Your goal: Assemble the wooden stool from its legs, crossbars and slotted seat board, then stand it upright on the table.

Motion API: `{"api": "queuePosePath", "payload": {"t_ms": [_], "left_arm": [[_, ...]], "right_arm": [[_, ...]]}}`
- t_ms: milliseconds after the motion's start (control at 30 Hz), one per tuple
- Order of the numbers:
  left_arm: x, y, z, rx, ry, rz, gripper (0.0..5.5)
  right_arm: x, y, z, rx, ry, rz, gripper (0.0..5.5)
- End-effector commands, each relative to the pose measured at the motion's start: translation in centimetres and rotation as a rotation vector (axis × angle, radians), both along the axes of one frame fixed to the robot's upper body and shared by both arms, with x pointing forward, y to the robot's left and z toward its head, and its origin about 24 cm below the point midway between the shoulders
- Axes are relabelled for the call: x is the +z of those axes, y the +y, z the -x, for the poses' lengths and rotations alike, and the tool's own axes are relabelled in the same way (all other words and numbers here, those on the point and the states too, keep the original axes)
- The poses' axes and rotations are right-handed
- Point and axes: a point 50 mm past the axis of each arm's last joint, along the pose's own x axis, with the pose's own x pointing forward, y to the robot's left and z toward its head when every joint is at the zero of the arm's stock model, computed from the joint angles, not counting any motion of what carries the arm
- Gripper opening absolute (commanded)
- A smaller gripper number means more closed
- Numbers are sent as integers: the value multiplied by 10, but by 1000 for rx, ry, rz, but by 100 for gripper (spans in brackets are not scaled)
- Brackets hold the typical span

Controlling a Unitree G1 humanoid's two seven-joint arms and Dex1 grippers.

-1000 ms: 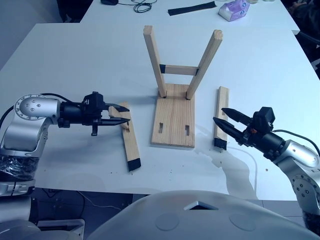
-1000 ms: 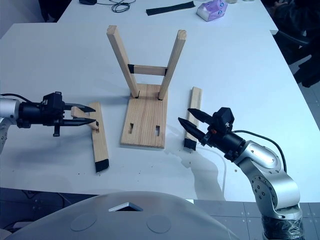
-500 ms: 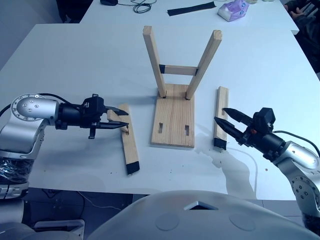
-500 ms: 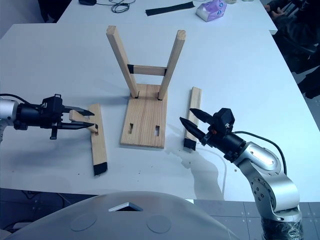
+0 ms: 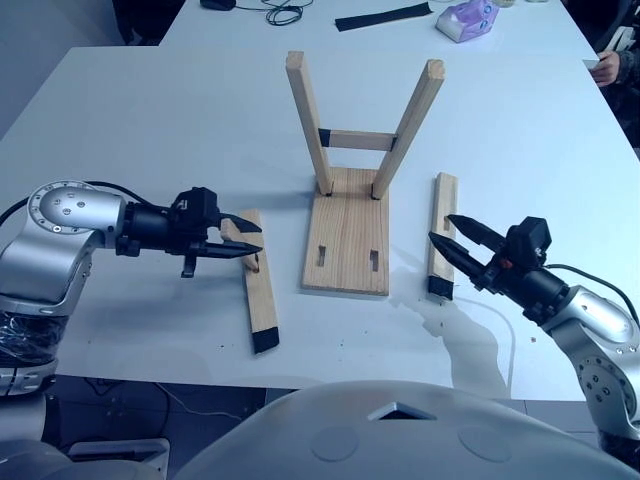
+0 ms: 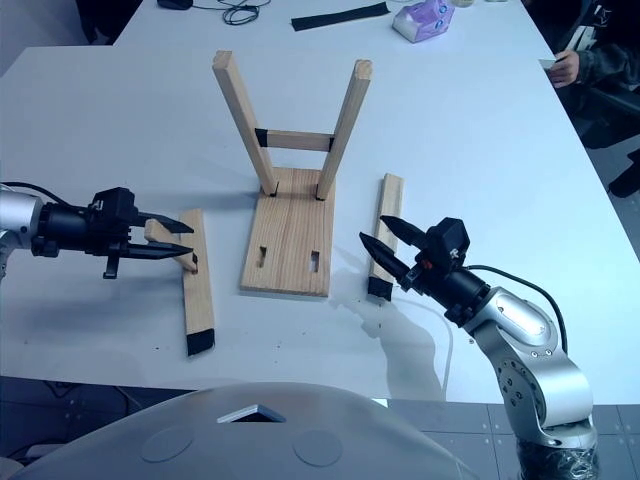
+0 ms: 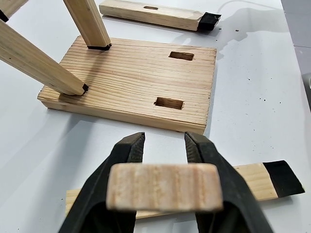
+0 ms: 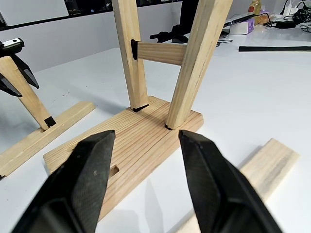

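Observation:
The slotted seat board (image 5: 345, 240) lies flat mid-table with two legs (image 5: 308, 120) (image 5: 411, 122) standing in its far slots, joined by a crossbar (image 5: 360, 140). Its two near slots (image 7: 169, 102) are empty. To its left a third leg (image 5: 260, 295) lies flat with a short crossbar (image 7: 164, 187) stuck upright in it. My left gripper (image 5: 255, 240) is shut on that crossbar. A fourth leg (image 5: 444, 195) lies loose right of the board. My right gripper (image 5: 440, 227) hovers open over its near half, holding nothing.
A black strip (image 5: 383, 17), a purple tissue pack (image 5: 467, 20) and cables (image 5: 285, 12) sit on the far table. A shadow falls on the table near my right arm. A person's hand (image 5: 610, 68) shows at the far right edge.
The left gripper shifted slightly back and forth with the crossbar, and the flat leg's near end slid a little toward the table's front edge. The right arm has barely moved.

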Motion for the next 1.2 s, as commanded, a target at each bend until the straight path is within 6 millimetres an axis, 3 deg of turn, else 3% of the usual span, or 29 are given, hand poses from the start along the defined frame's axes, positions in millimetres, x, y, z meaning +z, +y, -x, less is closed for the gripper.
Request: {"api": "queuePosePath", "payload": {"t_ms": [33,300,767,1033,1200], "left_arm": [[0,0,0,-14,-3,-23,131],[-16,7,9,-52,19,-103,131],[-8,7,2,35,58,-186,131],[4,0,1,14,35,-103,131],[-5,3,11,9,61,-48,131]], "right_arm": [[2,1,0,-1,-18,2,241],[3,1,2,-7,-18,6,241],[-1,3,9,-55,-17,31,241],[-1,1,9,-69,-23,35,241],[2,-3,5,-61,-36,47,241]]}}
